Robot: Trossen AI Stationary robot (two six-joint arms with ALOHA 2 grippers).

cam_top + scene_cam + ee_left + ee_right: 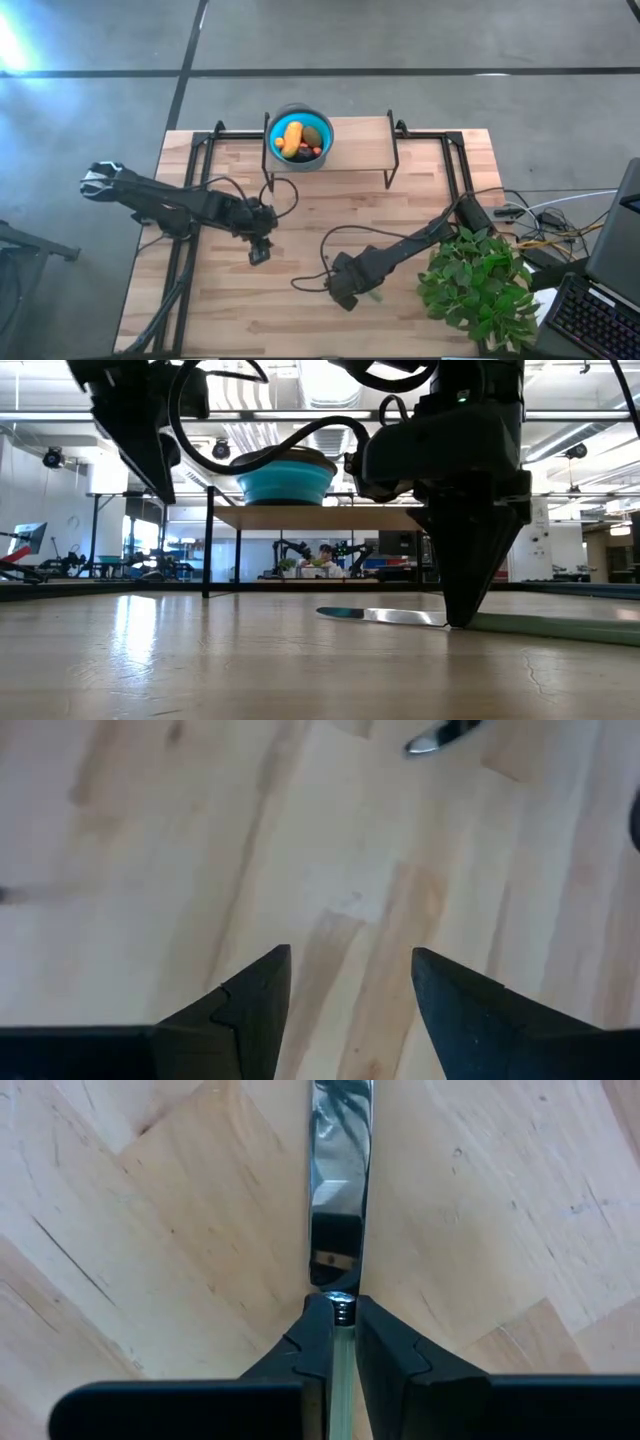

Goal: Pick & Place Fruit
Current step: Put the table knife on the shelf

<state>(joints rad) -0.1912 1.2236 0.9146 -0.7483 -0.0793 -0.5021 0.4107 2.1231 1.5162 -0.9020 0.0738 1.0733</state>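
Already, from the high view, I count the fruit [298, 139] as placed: the orange-yellow piece, the olive one and the small red bits all sit in the bowl [273, 125] on the raised shelf [360, 150] at the table's far edge. I see no loose fruit on the table [300, 310]. My left gripper [259, 252] hangs over bare wood near the middle; my right gripper [345, 295] is down low, nearer the plant [475, 285].

Low view: the bowl [285, 480] stands on the shelf, and the right gripper [462, 622] touches down on the knife [380, 616] where blade meets green handle.

Left wrist view — the left gripper [350, 985] has its fingers spread, nothing between them.

Right wrist view — the right gripper [342, 1320] is pinched tight on the knife [340, 1180], its blade running away from the fingers along the table.

I judge the fruit part done; only the knife is in play.
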